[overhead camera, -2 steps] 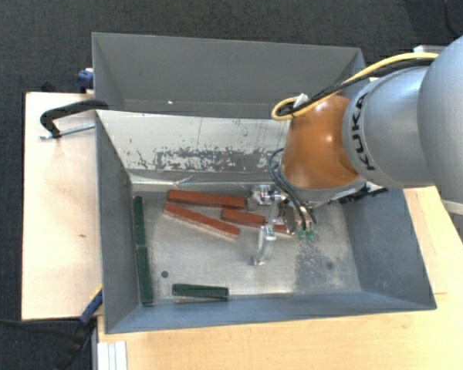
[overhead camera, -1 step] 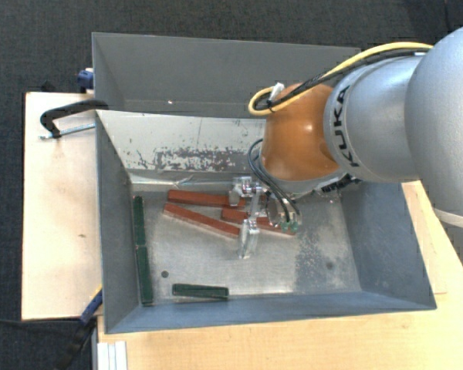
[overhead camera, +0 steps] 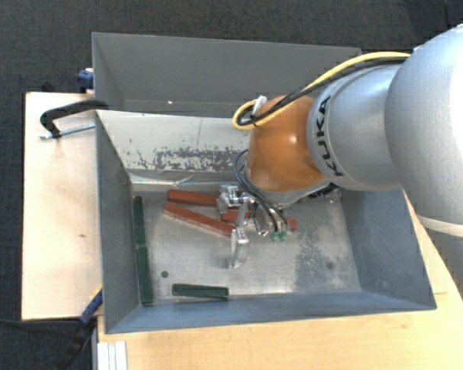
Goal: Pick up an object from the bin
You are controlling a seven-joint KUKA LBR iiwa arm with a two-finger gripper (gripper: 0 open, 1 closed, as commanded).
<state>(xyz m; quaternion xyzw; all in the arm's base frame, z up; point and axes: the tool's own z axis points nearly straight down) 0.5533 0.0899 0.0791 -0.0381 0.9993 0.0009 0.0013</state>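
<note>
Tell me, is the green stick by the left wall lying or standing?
Lying flat: the green stick runs along the bin floor beside that wall.

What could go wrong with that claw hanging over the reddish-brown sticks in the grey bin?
The gripper is at the ends of two reddish-brown flat sticks lying close together, so it might catch both or nudge one away. They lie flat on the floor of the grey metal bin, so a grab could slip off.

The bin [overhead camera: 216, 72] is coloured grey, its back wall flecked dark. Red-brown sticks [overhead camera: 191, 198] and dark green strips [overhead camera: 142, 249] are seen; the wrist cover [overhead camera: 282, 149] is orange.
</note>
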